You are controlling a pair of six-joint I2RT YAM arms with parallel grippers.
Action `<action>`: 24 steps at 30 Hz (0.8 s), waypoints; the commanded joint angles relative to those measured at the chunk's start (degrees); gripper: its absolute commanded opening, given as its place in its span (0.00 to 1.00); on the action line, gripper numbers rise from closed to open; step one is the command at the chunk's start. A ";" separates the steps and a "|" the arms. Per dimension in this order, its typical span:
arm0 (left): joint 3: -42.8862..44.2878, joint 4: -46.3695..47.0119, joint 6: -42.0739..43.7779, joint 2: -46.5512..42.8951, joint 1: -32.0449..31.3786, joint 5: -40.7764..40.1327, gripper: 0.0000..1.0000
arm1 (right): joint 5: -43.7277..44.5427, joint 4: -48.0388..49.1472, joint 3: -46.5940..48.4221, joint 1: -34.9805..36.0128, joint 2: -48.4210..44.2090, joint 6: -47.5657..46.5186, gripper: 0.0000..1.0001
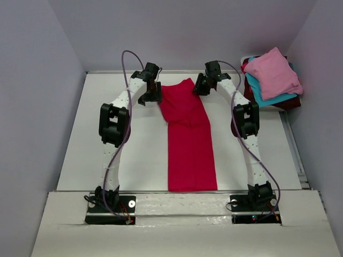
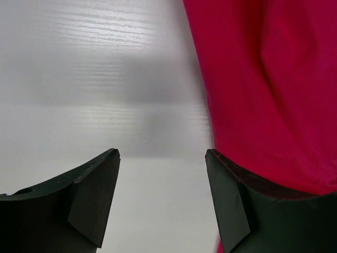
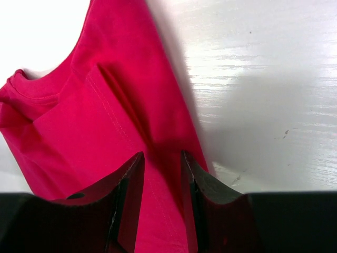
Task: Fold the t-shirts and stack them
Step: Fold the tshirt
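The crimson-red t-shirt [image 1: 190, 139] lies on the table as a long narrow strip running from the far middle to the near edge. My left gripper [image 1: 151, 96] hovers at its far left edge. In the left wrist view that gripper [image 2: 162, 158] is open wide and empty over bare table, with the red cloth [image 2: 263, 79] beside its right finger. My right gripper [image 1: 202, 85] is at the shirt's far right edge. In the right wrist view that gripper [image 3: 162, 158] is open with a narrow gap, and red cloth [image 3: 95, 116] with the collar shows under and between the fingers.
A pile of shirts sits at the far right corner: light pink [image 1: 273, 72] on top, teal-blue [image 1: 261, 93] under it, dark maroon [image 1: 289, 103] at the bottom. Grey walls enclose the white table [image 1: 96, 150] on three sides.
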 commanded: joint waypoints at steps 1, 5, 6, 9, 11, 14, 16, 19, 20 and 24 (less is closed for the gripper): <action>0.31 -0.21 -0.20 -2.24 0.33 0.18 0.77 | -2.91 2.12 2.24 -0.46 1.11 0.03 0.40; 0.40 -0.21 -0.20 -2.07 0.85 0.18 0.77 | -3.35 2.21 1.71 -0.46 -0.03 0.21 0.39; 0.40 -0.12 -0.20 -1.98 0.85 0.27 0.77 | -3.70 2.39 1.62 -0.46 -0.38 0.21 0.40; 0.48 -0.21 -0.28 -1.89 0.85 0.27 0.77 | -5.63 3.52 1.44 -0.46 -1.09 0.30 0.40; 0.57 -0.21 -0.46 -1.89 0.85 0.44 0.77 | -6.77 3.44 2.06 -0.46 -0.74 0.39 0.40; 0.48 -0.12 -0.46 -1.89 0.85 0.27 0.77 | -8.01 3.00 2.85 -0.46 0.23 0.56 0.40; 0.40 -0.30 -0.46 -1.89 0.85 0.18 0.77 | -8.45 2.92 2.33 -0.46 0.49 0.74 0.40; 0.31 -0.30 -0.55 -1.89 0.85 0.18 0.77 | -8.62 2.83 2.06 -0.46 0.67 0.74 0.40; 0.31 -0.30 -0.55 -1.89 0.85 0.27 0.77 | -8.80 2.83 1.89 -0.46 0.76 0.74 0.40; 0.31 -0.38 -0.55 -1.89 0.85 0.10 0.77 | -9.06 2.74 1.71 -0.46 1.20 0.91 0.40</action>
